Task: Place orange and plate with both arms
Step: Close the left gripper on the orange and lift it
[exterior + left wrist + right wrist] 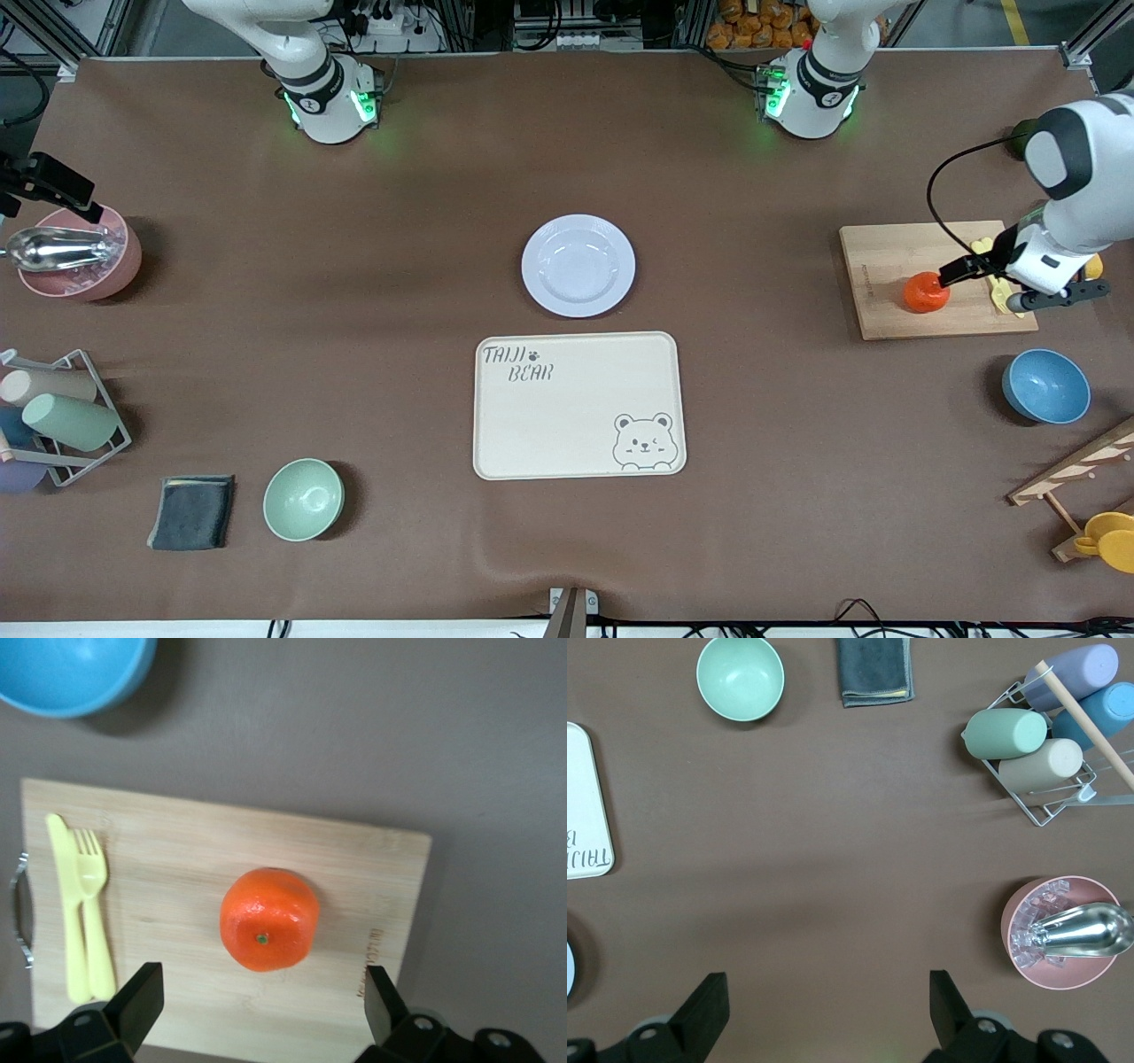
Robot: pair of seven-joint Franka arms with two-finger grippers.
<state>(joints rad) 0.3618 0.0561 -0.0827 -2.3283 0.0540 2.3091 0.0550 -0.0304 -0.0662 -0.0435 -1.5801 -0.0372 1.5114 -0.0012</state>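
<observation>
The orange (924, 292) sits on a wooden cutting board (886, 257) toward the left arm's end of the table. My left gripper (985, 285) hovers open over the board beside the orange. In the left wrist view the orange (268, 919) lies just ahead of the open left gripper (261, 979), not between the fingers. The pale lavender plate (578, 265) lies at the table's middle, empty. My right gripper (62, 190) is up over bare table beside the pink bowl at the right arm's end, open and empty in the right wrist view (828, 992).
A cream bear-printed tray (576, 416) lies nearer the camera than the plate. A yellow fork and knife (84, 904) lie on the board. A blue bowl (1045, 385), a mint bowl (303, 499), a pink bowl with scoop (80, 275), a cup rack (62, 416) and a grey cloth (192, 511) stand around.
</observation>
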